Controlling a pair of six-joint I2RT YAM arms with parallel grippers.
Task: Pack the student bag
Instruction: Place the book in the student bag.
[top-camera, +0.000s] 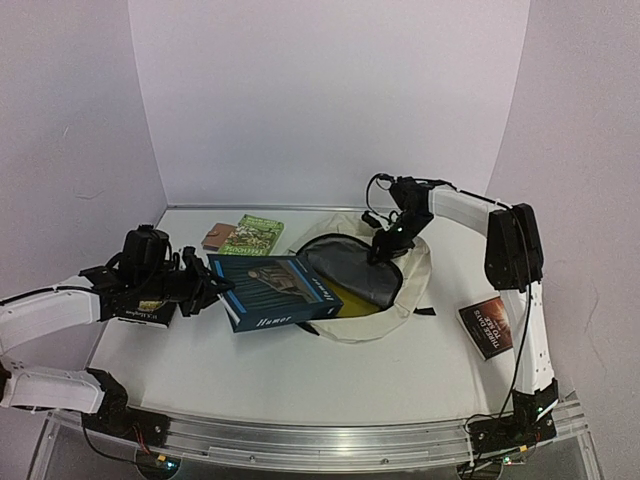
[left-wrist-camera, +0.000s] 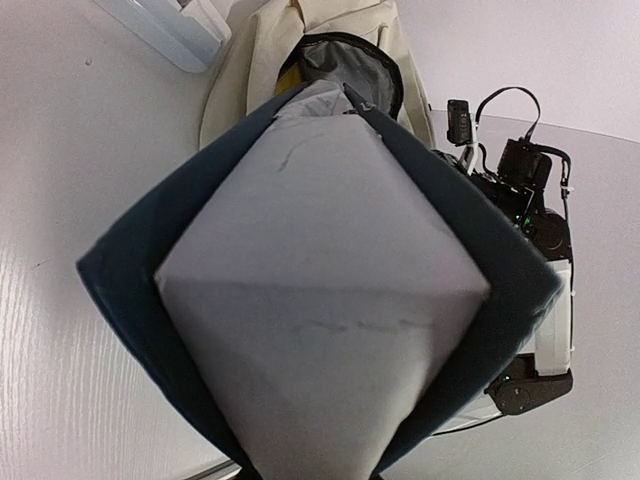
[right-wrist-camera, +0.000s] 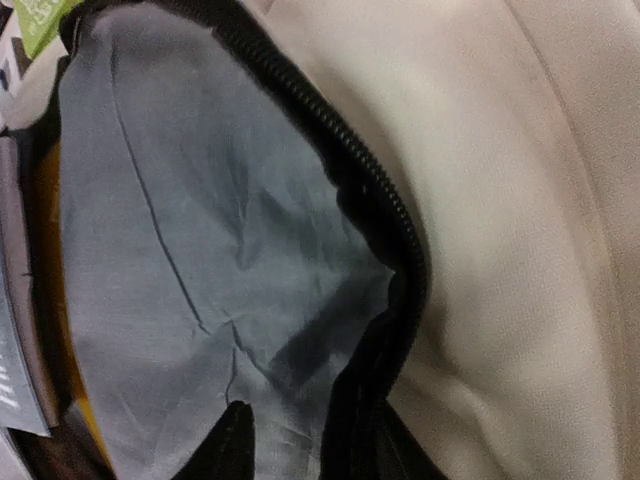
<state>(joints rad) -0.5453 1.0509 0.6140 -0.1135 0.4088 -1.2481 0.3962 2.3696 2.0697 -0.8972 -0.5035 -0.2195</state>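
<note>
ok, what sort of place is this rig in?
Likely a lab test cell, not a classroom: plain white walls box in a white table, both arms are bolted to an aluminium rail, and the props look staged, like the student bag and blue book.

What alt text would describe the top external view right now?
The left pincer holds a dark blue book at the open mouth of a cream backpack, whose zipper rim the right pincer grips. A green book lies farther back, a dark book to the backpack's right.
</note>
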